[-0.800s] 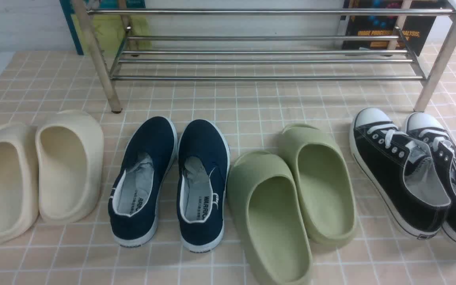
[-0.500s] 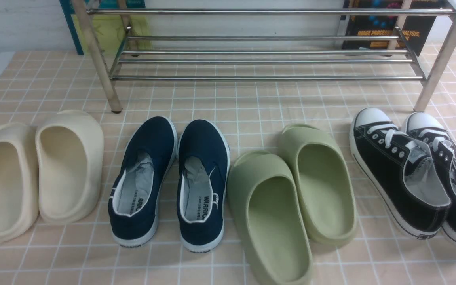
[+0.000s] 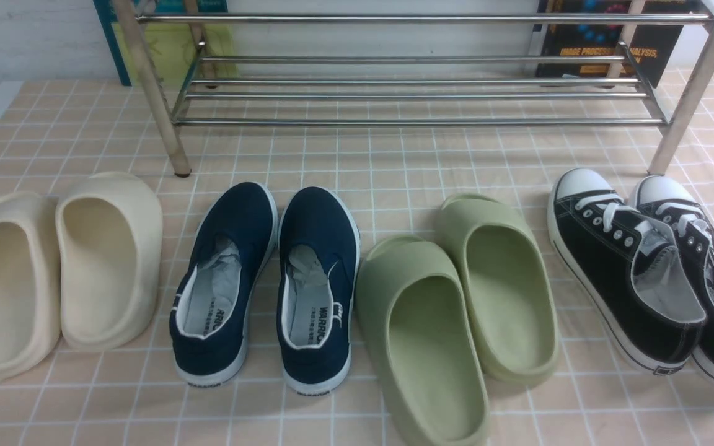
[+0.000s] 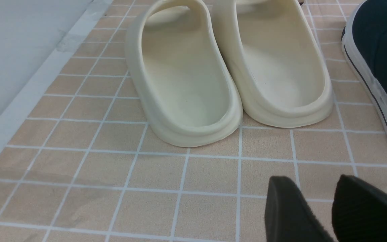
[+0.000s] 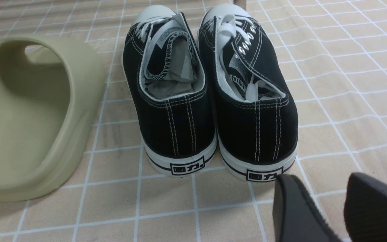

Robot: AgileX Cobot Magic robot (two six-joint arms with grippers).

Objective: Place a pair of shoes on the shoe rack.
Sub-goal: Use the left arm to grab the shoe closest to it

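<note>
Nothing has shifted: both navy slip-on sneakers (image 3: 318,248) await lifting; left hand (image 4: 306,181) and right hand (image 5: 319,179) spread.

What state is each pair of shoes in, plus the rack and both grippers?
Navy slip-ons: on the floor, heels spread apart, unheld
Cream clogs: on the floor, side by side
Green clogs: on the floor, staggered
Black sneakers: on the floor, laces on
Rack: standing, no shoes on visible bars
Left gripper: open, holding nothing
Right gripper: open, holding nothing
</note>
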